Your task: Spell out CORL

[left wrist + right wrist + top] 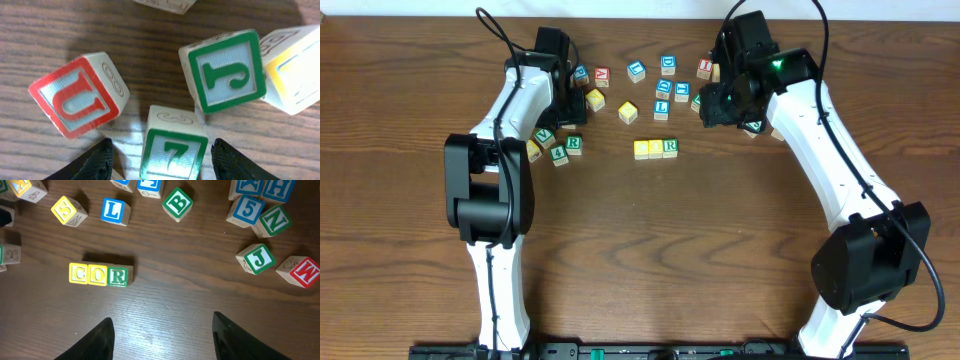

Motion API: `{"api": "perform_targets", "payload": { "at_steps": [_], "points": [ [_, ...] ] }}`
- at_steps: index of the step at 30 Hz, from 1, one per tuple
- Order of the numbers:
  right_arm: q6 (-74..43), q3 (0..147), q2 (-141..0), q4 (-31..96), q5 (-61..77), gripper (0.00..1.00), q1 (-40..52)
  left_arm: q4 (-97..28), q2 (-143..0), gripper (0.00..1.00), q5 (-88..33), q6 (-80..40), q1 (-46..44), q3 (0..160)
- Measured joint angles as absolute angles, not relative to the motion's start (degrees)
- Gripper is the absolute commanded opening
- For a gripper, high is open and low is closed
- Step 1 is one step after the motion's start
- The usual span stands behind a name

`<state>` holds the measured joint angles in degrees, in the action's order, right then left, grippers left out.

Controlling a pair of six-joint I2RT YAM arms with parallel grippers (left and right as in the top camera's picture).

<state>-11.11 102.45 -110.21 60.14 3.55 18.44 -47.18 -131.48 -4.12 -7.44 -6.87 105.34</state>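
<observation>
The right end effector sits nearest the right wrist camera, above the surface. Its two dark fingers are spread wide, with only wood between them. Just beyond the gap, toward the left finger's side, three cubes touch in a straight row: yellow C, yellow O and green-lettered R. Farther on, the blue L lies well apart from the row, straight beyond O and R. A yellow S is on its left and a green B on its right. Off toward the right finger's side are a green J and a red M, with a green N and a blue 5 beyond them.

The left end effector is also spread. A green 7 cube stands between its fingers, with a clear gap on the left side and very little on the right. Beyond it a red U lies to the left, tilted. To the right a green-framed cube touches a yellow cube.

From overhead, the row lies mid-surface between the arms. L is beyond the row, nearer the right end effector than the left, which is at the far-left cluster.
</observation>
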Motion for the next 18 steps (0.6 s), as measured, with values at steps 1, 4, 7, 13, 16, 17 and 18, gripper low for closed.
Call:
{"api": "perform_targets", "payload": {
  "at_steps": [1, 4, 7, 13, 16, 17, 18],
  "points": [
    [-11.07, 102.45, -110.21, 60.16, 3.55, 0.57, 18.44, -47.40, -131.48, 0.63, -4.12, -7.44, -6.87, 105.34],
    [-11.05, 102.45, -110.21, 60.14, 3.55, 0.57, 18.44, -47.55, -131.48, 0.63, -4.14, -7.44, -6.87, 105.34],
    [-11.05, 102.45, -110.21, 60.16, 3.55, 0.57, 18.44, -47.90, -131.48, 0.63, -4.19, -7.44, -6.87, 105.34],
    [-11.05, 102.45, -110.21, 60.14, 3.55, 0.58, 18.44, -49.43, -131.48, 0.63, -4.86, -7.44, -6.87, 105.34],
    [-11.05, 102.45, -110.21, 60.16, 3.55, 0.58, 18.44, -49.82, -131.48, 0.63, -5.21, -7.44, -6.87, 105.36],
    [-11.05, 102.45, -110.21, 60.14, 3.55, 0.57, 18.44, -49.98, -131.48, 0.63, -5.26, -7.44, -6.87, 105.38],
    [-11.05, 102.45, -110.21, 60.14, 3.55, 0.58, 18.44, -50.17, -131.48, 0.63, -5.32, -7.44, -6.87, 105.49]
  ]
}}
